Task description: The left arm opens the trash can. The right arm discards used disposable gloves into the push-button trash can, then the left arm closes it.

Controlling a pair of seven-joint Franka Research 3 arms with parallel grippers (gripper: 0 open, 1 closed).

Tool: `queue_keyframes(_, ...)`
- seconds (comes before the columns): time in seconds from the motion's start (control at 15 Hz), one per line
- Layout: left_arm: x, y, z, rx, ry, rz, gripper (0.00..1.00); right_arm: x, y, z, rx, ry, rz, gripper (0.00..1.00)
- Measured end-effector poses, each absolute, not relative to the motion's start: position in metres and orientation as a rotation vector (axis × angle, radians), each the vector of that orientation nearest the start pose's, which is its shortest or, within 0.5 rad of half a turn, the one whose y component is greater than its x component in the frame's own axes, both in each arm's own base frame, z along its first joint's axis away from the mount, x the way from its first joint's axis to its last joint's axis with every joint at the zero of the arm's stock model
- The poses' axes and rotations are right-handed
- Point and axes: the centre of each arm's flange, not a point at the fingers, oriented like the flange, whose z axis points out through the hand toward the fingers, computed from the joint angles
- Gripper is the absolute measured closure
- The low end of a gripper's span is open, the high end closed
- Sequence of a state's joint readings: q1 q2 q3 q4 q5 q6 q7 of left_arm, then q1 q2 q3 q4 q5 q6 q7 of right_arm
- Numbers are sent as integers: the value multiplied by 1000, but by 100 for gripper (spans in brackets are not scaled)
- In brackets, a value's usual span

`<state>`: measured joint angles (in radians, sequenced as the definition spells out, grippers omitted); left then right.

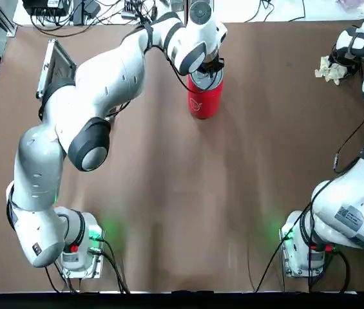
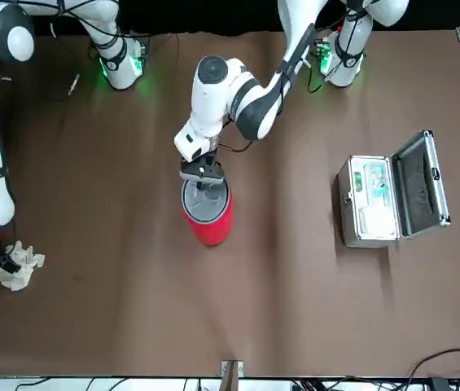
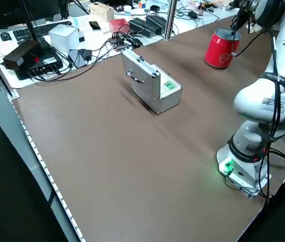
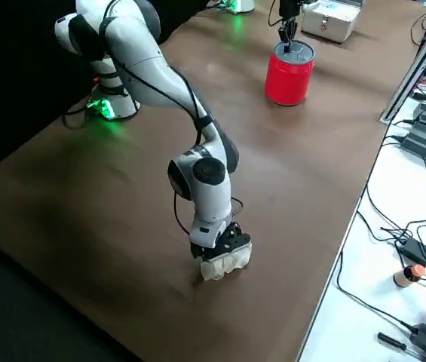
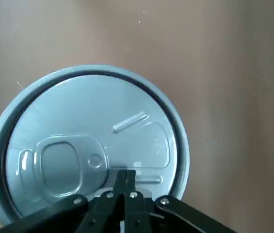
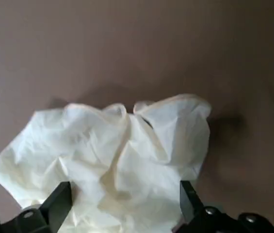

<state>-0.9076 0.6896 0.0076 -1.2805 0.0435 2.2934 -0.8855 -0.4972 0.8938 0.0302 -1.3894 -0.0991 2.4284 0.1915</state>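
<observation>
While the closed left hand (image 5: pixel 125 172) overhangs the lid (image 5: pixel 88 107), the right hand (image 6: pixel 126 183) straddles gloves (image 6: pixel 115 155), wide-open in wrist view.

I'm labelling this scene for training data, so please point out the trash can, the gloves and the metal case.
Red cylindrical trash can (image 4: pixel 288 79): right side view, side wall.
Crumpled off-white gloves (image 6: pixel 127 160): right wrist view, middle.
Silver metal case (image 3: pixel 145 86): left side view, outer lid.

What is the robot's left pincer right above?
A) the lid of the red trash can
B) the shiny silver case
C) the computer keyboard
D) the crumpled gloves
A: the left pincer is over the grey lid of the red trash can.
</observation>
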Motion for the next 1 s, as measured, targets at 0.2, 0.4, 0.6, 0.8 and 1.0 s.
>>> queue_keyframes(0.2,477,-602,377,-3342,69,-397,99,659,-340,182,-3069,942,-164,2)
queue_keyframes(0.4,477,-602,376,-3340,70,-397,99,659,-340,181,-3072,941,-156,4)
queue_keyframes(0.6,476,-604,375,-3337,75,-401,99,658,-341,181,-3068,952,-155,17)
queue_keyframes(0.8,476,-604,375,-3336,76,-404,99,658,-341,180,-3032,1051,-159,29)
queue_keyframes(1.0,477,-604,376,-3336,76,-405,99,658,-341,180,-3002,1127,-161,59)
